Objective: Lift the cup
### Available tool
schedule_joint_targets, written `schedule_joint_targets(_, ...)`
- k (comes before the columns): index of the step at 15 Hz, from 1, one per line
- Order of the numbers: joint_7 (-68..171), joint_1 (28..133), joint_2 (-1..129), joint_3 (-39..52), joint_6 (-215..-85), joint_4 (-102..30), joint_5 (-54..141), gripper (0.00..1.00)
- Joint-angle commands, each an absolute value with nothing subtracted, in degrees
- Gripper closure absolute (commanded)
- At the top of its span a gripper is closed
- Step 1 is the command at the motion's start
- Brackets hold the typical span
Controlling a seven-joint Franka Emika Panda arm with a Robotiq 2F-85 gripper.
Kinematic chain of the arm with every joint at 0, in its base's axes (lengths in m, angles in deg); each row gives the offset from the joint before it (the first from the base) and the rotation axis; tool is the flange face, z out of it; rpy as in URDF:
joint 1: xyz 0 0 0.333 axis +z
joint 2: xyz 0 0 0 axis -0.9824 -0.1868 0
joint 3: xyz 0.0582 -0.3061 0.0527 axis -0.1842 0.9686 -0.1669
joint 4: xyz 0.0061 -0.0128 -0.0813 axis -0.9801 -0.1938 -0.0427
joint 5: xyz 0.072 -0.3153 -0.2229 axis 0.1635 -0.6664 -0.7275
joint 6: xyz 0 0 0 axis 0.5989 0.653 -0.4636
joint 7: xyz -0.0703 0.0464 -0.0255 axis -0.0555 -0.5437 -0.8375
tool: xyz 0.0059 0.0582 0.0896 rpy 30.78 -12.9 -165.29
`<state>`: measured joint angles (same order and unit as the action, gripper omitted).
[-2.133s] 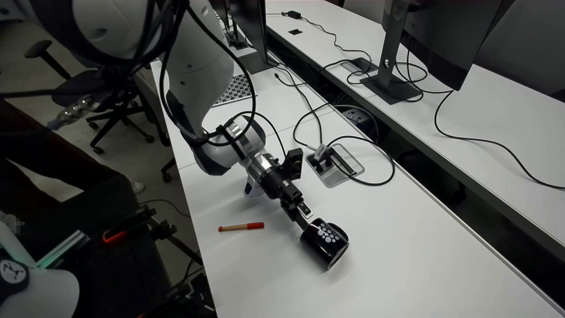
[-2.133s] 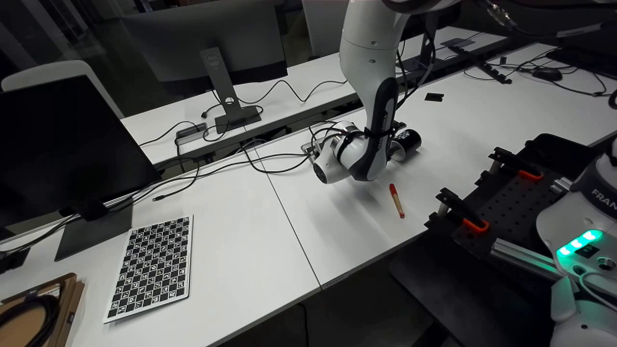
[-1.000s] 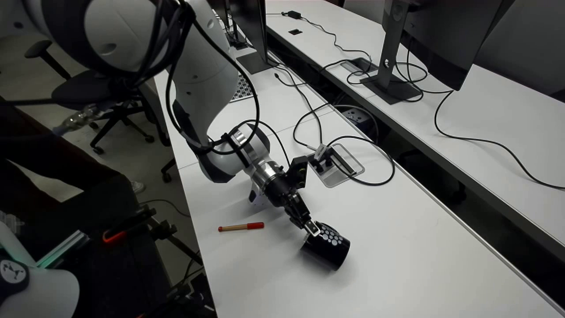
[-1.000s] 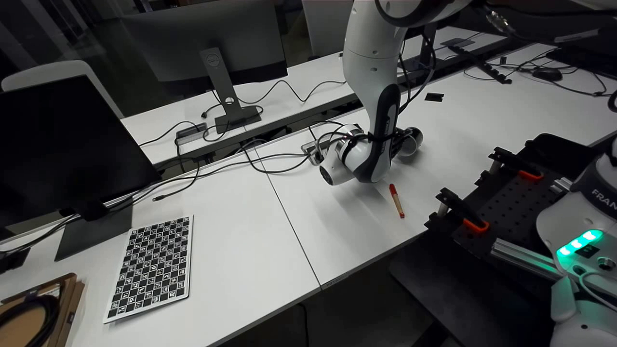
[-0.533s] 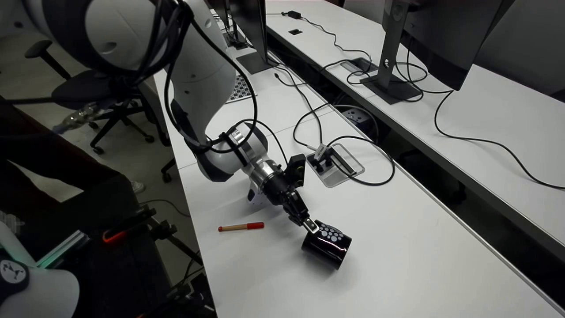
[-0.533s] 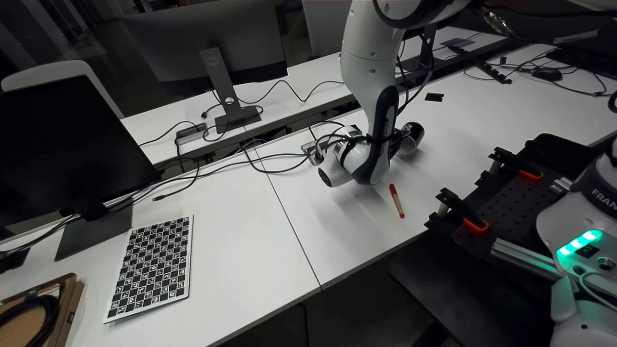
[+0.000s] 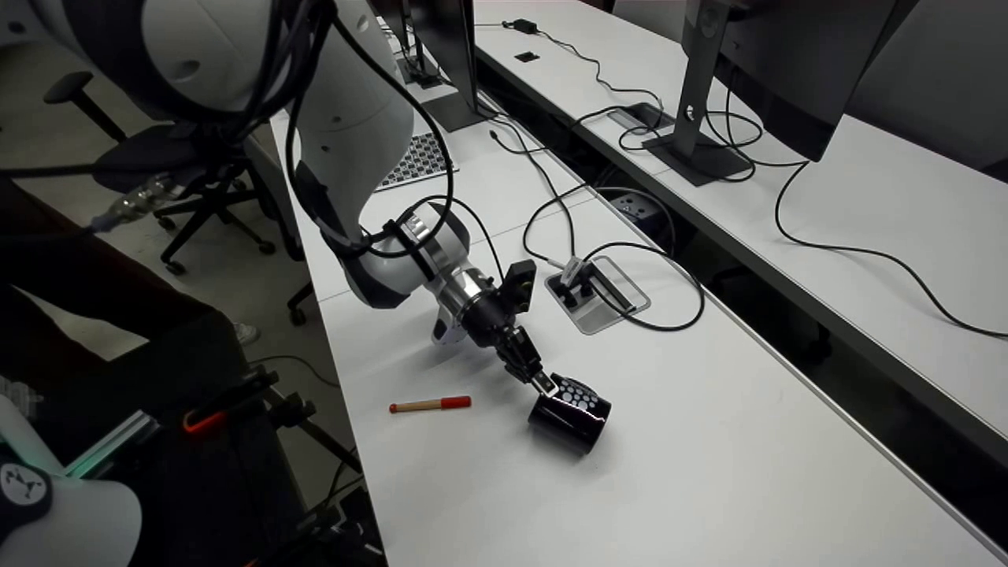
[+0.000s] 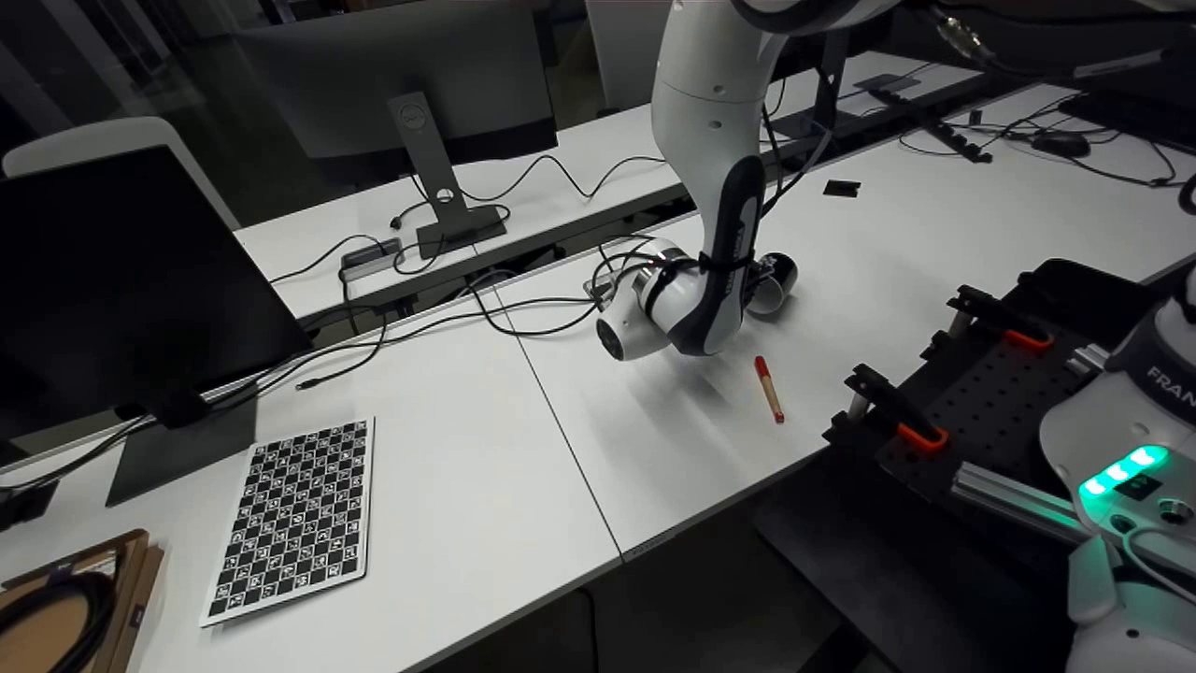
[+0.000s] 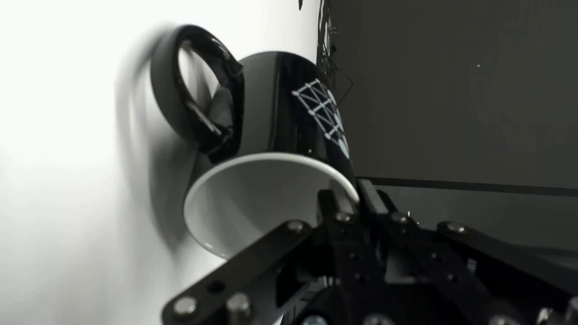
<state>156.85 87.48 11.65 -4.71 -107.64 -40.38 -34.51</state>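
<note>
The cup (image 7: 568, 417) is a black mug with a white inside and pale dot markings, lying tilted on its side low over the white desk. My gripper (image 7: 549, 387) is shut on its rim. In the wrist view the cup (image 9: 257, 104) has its mouth toward me and its handle on the left. One finger of my gripper (image 9: 348, 198) sits inside the mouth, the other outside, with the wall pinched between them. In an exterior view the cup (image 8: 787, 268) shows just past the arm, which mostly hides the fingers. Whether the cup touches the desk I cannot tell.
A red-and-tan pen (image 7: 431, 405) lies beside the gripper. A grey socket box with cables (image 7: 598, 295) is set in the desk behind. Black clamps (image 8: 888, 407) edge the mount near the robot base. A checkered board (image 8: 294, 519) lies farther along the desk.
Two seconds ago my gripper was at the cup's mouth; by one second ago it had shut on the rim and the cup had rolled. Since then, gripper and cup have shifted together toward the checkered board's side.
</note>
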Motion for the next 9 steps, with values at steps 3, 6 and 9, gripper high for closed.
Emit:
schedule_joint_targets(3, 157.73, 86.64, 18.47, -6.50, -113.04, -45.15, -34.92, 0.98)
schedule_joint_targets(6, 157.89, 86.65, 20.84, -7.33, -115.59, -46.73, -34.42, 0.98)
schedule_joint_targets(9, 157.84, 85.43, 24.29, -8.61, -121.08, -49.77, -34.44, 0.98)
